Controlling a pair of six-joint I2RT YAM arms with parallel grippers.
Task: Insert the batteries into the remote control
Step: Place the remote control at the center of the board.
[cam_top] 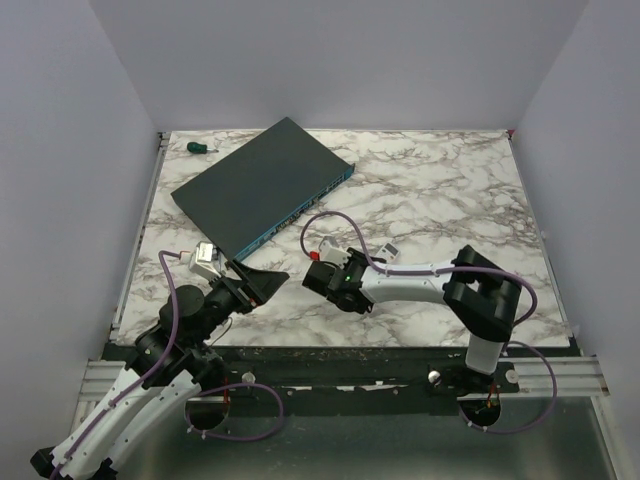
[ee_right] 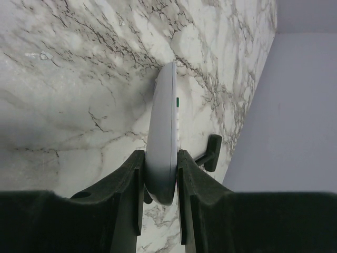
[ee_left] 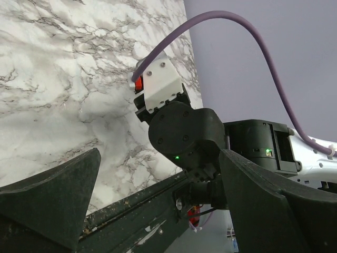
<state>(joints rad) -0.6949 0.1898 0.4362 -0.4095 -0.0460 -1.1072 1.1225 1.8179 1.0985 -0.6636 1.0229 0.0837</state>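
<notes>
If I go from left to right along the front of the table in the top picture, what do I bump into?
Left gripper → right gripper, pinching the remote control → right arm's black elbow.

No writing, label, brand or number can be read in any view. The pale strip along the front edge of the flat dark teal network box (cam_top: 262,187) is too small to read. The slim white plastic remote control (ee_right: 164,121), seen edge-on, shows only a small green mark (ee_right: 178,101).
</notes>
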